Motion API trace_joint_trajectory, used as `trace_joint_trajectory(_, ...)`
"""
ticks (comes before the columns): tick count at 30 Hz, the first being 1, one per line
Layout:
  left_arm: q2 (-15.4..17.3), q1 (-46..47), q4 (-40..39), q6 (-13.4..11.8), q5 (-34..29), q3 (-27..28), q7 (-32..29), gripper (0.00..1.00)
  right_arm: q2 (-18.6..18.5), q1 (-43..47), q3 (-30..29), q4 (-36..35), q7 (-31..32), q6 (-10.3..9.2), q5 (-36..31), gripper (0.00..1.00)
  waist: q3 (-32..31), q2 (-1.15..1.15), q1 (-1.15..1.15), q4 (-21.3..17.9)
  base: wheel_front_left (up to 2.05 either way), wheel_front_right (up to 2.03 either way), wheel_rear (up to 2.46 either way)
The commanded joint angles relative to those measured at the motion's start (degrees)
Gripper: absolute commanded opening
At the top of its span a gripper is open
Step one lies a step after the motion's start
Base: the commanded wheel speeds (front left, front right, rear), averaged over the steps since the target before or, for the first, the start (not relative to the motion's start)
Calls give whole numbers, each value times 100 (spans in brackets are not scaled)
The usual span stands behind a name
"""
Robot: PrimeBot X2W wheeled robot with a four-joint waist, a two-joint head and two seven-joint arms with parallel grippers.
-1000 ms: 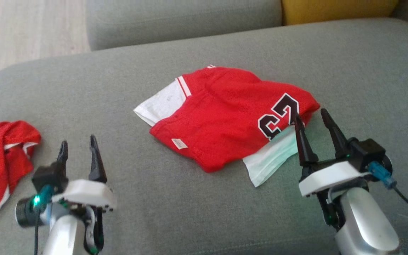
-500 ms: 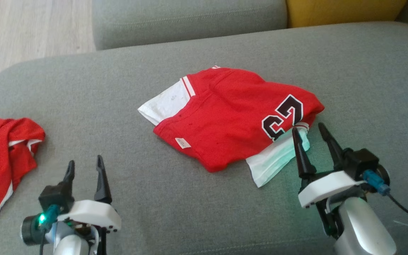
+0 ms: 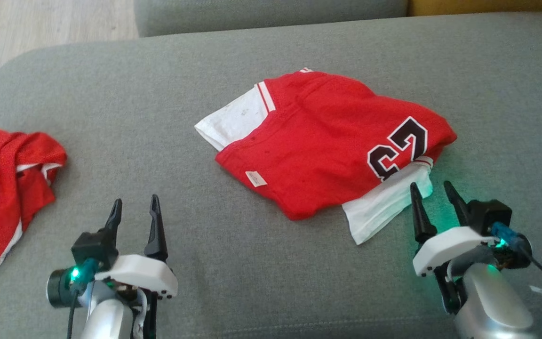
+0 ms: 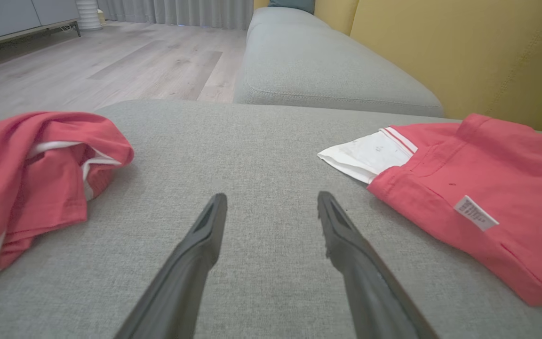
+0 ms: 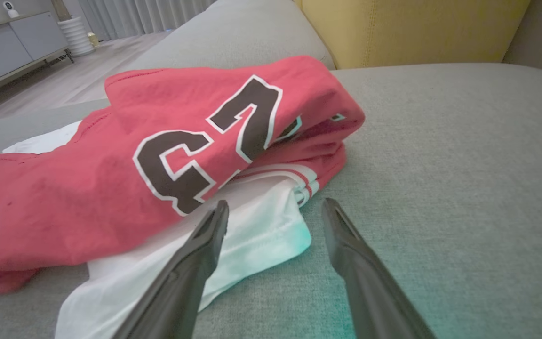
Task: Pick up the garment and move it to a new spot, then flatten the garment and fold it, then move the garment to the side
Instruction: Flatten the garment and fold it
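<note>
The grey sofa cushion [image 3: 125, 108] spreads under everything I see. On it, toward my right, lies the folded red jersey [image 3: 327, 141] with a dark number outlined in white. A white sleeve [image 3: 384, 207] sticks out from under its near edge. Well apart at my left sits a second red garment [image 3: 7, 188], crumpled. My right pincer [image 3: 431, 186] stands spread and empty just beside the white sleeve. One finger crosses the sleeve's corner in my wrist view; I cannot tell whether it touches. My left pincer [image 3: 134, 205] is likewise spread and empty, over bare cushion between the two garments. A small white label [image 3: 255, 179] shows near the jersey's hem.
</note>
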State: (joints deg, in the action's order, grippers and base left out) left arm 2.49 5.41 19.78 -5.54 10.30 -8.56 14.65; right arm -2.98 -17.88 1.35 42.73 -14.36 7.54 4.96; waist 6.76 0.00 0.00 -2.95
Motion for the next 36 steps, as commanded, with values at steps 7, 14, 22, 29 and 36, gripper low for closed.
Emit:
trace_joint_trajectory(7, 40, 405, -116, -6, 15, 91, 35, 100, 10, -470, -45, 561, -63, -5, 12, 100, 169, 0, 0, 128, 0, 0, 0)
trace_joint_trajectory(14, 39, 439, -104, 17, 18, 100, 35, 100, 10, -711, 59, 1014, -63, -5, 195, 0, 242, 0, 0, 155, 0, 0, 0)
trace_joint_trajectory(22, 39, 463, -112, 5, 43, 108, 35, 100, 10, -756, -141, 453, -63, -5, 333, 0, 270, 0, 0, 100, 0, 0, 0)
trace_joint_trajectory(29, 39, 528, -147, 16, 92, 4, 35, 100, -320, -1084, -427, -1016, -63, -5, -185, 0, 255, 0, 0, -15, 0, 0, 0)
trace_joint_trajectory(36, 39, 632, -123, 39, 185, -182, 35, 100, -1045, -2256, 157, -1539, -63, -5, -556, 0, 264, 0, 0, 0, 0, 0, 0)
